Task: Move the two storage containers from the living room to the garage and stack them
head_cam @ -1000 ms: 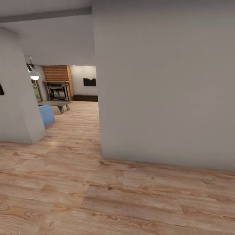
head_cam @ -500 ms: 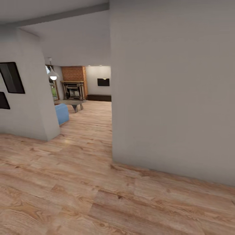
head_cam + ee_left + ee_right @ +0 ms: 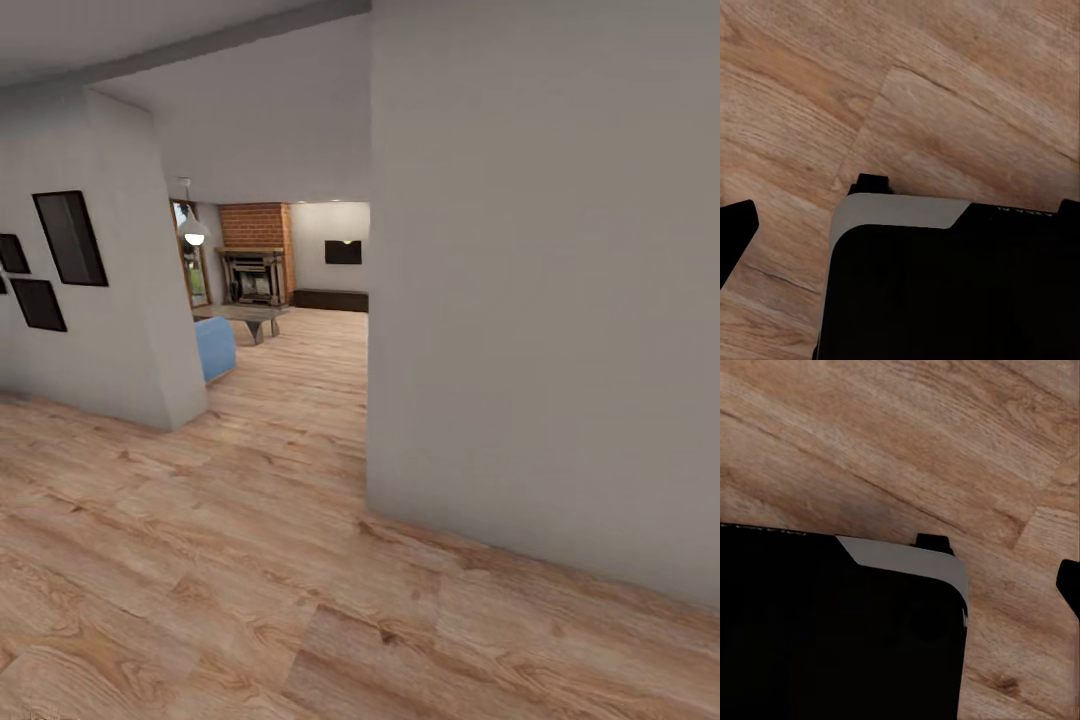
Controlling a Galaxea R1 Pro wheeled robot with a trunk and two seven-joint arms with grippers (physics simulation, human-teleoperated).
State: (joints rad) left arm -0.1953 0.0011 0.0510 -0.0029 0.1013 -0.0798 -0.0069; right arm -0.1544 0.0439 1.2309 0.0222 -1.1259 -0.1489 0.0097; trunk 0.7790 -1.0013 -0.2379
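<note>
Your head view faces a grey-white wall (image 3: 540,300) on the right; past it, far left, lies the living room (image 3: 290,290) with brick fireplace (image 3: 255,245), black wall TV (image 3: 343,252) and blue sofa (image 3: 214,348). Light wood plank floor (image 3: 250,560) runs throughout. Both grippers are open and empty

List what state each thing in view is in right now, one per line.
Pendant lamp: lit.
Wall TV: screen dark.
Fireplace: no fire visible.
Picture frames: hanging on the wall, dark.
Blue sofa: nothing on the visible part.
Low table: standing upright.
</note>
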